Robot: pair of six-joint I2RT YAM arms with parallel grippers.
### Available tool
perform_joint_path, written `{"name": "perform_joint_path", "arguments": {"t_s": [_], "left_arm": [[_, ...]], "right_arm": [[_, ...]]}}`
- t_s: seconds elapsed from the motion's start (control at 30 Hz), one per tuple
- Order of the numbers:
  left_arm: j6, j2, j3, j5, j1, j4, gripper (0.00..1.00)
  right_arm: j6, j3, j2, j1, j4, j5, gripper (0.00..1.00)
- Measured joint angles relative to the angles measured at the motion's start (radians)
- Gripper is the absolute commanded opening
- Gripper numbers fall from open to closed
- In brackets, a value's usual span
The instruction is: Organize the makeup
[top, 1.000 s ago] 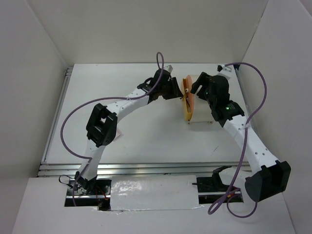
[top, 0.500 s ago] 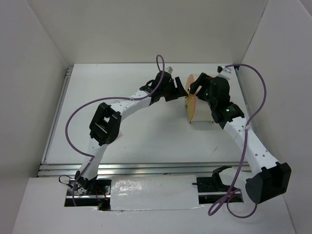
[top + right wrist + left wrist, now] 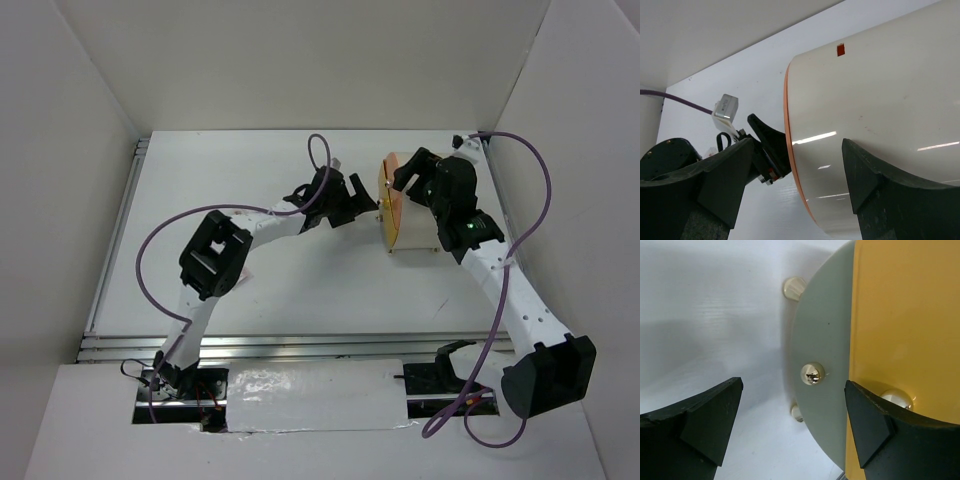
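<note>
Both at cream container: L pincer spread wide facing orange drawer; R pincer open above it.

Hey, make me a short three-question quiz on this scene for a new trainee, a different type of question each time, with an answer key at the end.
1. True or false: the left gripper is clamped on the knob of the orange panel.
2. Multiple choice: the right gripper is above which thing? A. a wire basket B. the cream container C. a glass jar
3. Short answer: how many cream pegs show beside the grey disc in the left wrist view?
Key: 1 false, its jaws stand open, off the knob; 2 B; 3 two.
</note>
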Motion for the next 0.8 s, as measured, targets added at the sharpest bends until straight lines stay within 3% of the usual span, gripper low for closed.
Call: {"name": "perform_joint_path", "arguments": {"t_s": [0.2, 0.53, 0.8], "left_arm": [[-0.012, 0.035, -0.004, 0.077, 0.0, 0.106, 0.97], [-0.017, 0.126, 0.113, 0.144, 0.018, 0.137, 0.98], [-0.067, 0.093, -0.006, 0.074, 0.015, 0.119, 0.97]], "right_arm": [[0.0, -0.006, 0.0, -0.005, 0.013, -0.011, 0.8], [-0.001, -0.014, 0.003, -0.009, 0.029, -0.027, 0.8], [0.0, -0.017, 0.006, -0.01, 0.037, -0.034, 0.8]]}}
